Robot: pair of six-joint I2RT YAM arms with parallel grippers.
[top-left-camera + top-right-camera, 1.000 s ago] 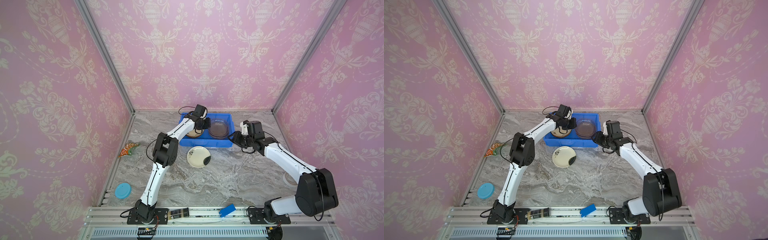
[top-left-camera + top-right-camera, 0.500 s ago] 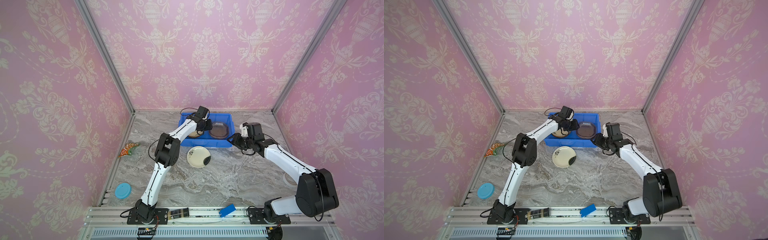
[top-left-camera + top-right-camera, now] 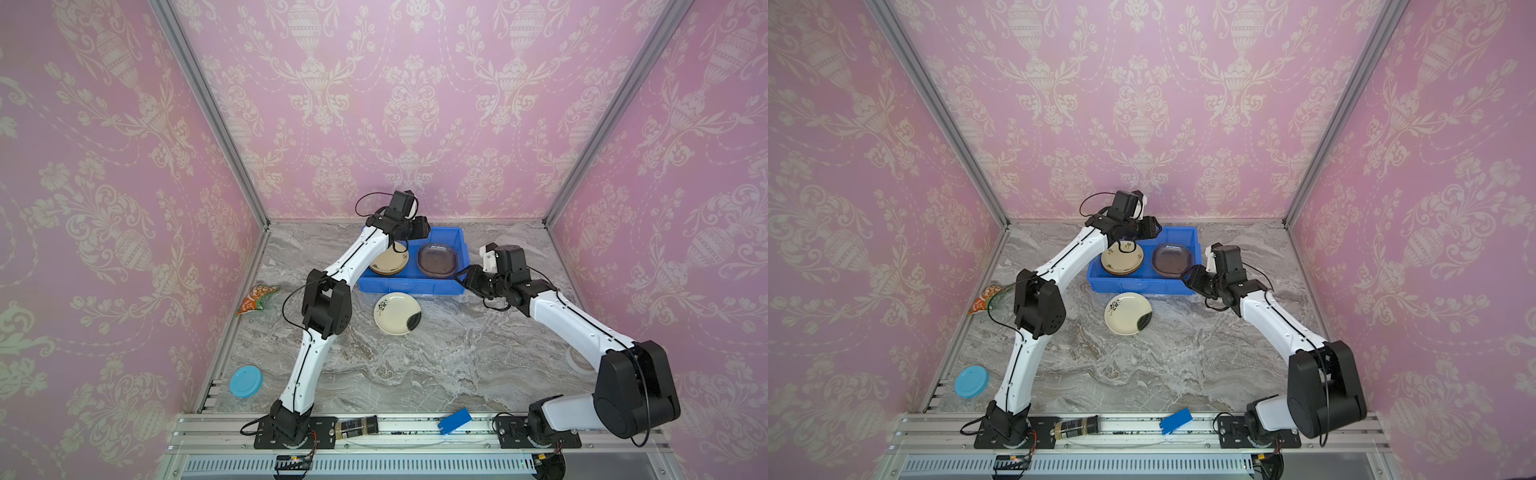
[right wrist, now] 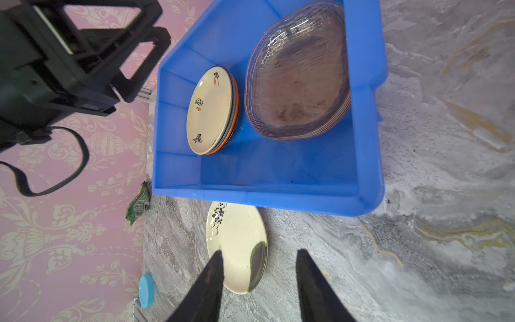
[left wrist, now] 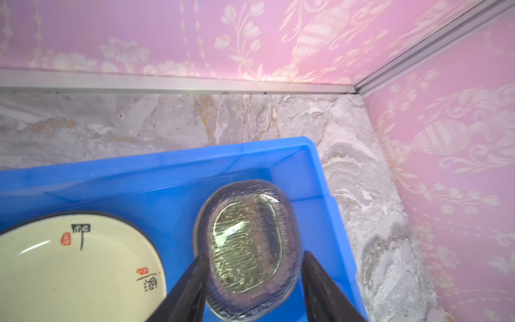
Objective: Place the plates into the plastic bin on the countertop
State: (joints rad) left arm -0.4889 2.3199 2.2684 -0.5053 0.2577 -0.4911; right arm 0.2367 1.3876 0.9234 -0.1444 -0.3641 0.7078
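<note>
The bright blue rectangular plastic bin [image 3: 409,286] sits at the back of the grey marble-patterned tabletop [image 3: 415,365]. It holds 2 stacks: round plates [image 3: 390,262] topped by a cream one, and rounded-square smoky glass plates [image 3: 438,259]. 1 cream floral plate [image 3: 397,313] lies just in front of the bin. The left tool [image 5: 252,256] hangs open and empty above the bin. The right tool [image 4: 259,251] is open and empty near the bin's right corner.

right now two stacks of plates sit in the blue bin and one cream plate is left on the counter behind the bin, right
Not quite. The cream plate lies on the counter in front of the bin, toward the arm bases, not behind it, as both top views show. The round stack and the glass stack do sit in the bin.
</note>
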